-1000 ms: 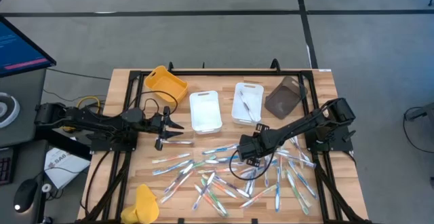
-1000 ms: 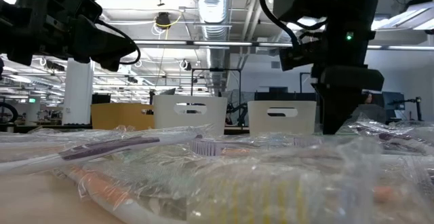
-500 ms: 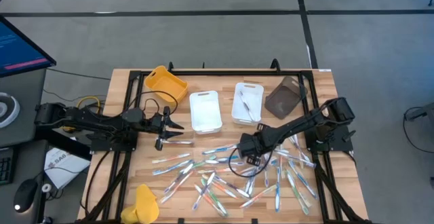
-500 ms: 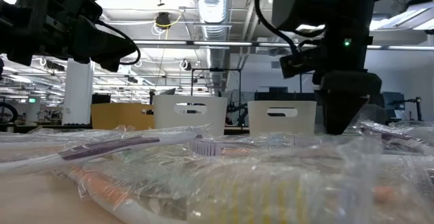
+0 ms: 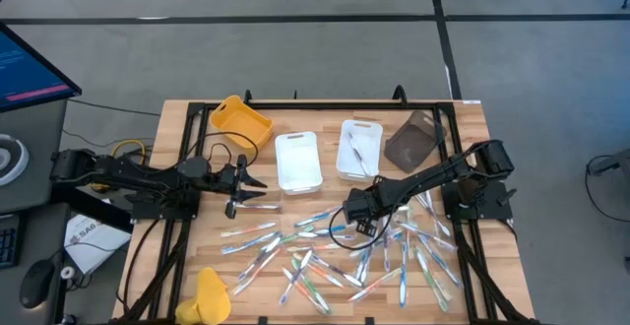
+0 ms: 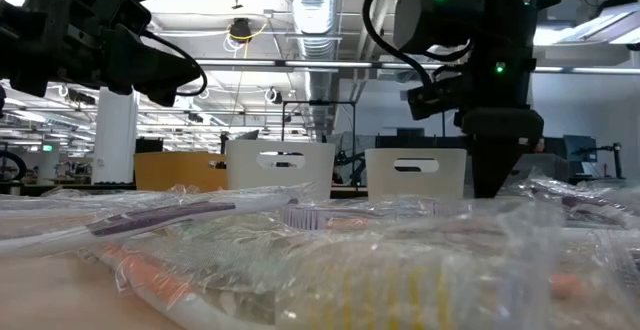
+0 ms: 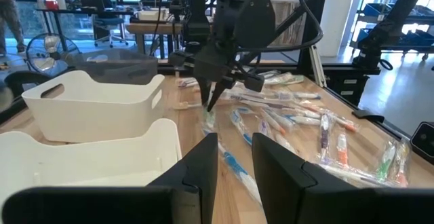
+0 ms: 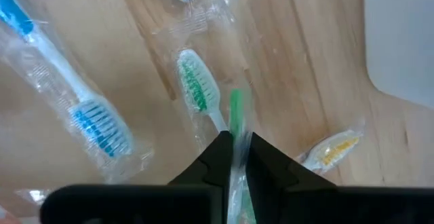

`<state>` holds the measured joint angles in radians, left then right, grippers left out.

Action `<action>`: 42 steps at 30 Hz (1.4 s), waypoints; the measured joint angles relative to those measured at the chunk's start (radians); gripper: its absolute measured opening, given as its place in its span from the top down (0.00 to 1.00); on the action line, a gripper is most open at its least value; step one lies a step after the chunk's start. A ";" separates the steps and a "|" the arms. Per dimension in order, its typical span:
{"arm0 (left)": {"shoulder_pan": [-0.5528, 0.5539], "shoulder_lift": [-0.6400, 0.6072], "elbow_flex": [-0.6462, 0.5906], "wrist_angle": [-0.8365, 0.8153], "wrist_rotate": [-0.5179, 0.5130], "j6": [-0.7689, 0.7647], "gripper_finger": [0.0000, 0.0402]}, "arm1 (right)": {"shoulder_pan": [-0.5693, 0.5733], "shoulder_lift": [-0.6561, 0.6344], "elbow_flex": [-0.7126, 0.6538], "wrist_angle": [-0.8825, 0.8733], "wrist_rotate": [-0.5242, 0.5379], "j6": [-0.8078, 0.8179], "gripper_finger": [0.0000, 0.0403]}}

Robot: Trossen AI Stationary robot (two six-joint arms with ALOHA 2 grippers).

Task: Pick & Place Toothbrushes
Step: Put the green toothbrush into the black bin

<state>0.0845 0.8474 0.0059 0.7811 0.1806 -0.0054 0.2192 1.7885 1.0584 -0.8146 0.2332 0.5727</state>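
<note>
Right gripper: fingers pinched on a green toothbrush in clear wrap, low over the table, just in front of the right white tray.
Green toothbrush: head pokes out beyond the fingertips.
Other toothbrushes: scattered in front of both white trays.
Left gripper: beside the left white tray, fingers slightly apart, empty.

Past two white trays, the right hand pinches a green toothbrush among scattered toothbrushes.
</note>
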 joint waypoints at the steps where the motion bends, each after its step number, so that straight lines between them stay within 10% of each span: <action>1: 0.000 0.000 0.000 0.000 0.000 0.002 0.79 | 0.000 0.000 0.000 0.000 0.000 -0.004 0.92; 19: 0.000 0.000 0.000 0.000 0.000 0.001 0.79 | 0.053 0.000 0.103 -0.076 0.085 0.001 0.96; 42: 0.000 0.000 0.000 0.000 0.000 0.008 0.79 | 0.092 -0.002 0.574 -0.706 0.407 0.149 0.96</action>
<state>0.0845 0.8474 0.0059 0.7809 0.1808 0.0025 0.3116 1.7870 1.6329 -1.5207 0.6407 0.7215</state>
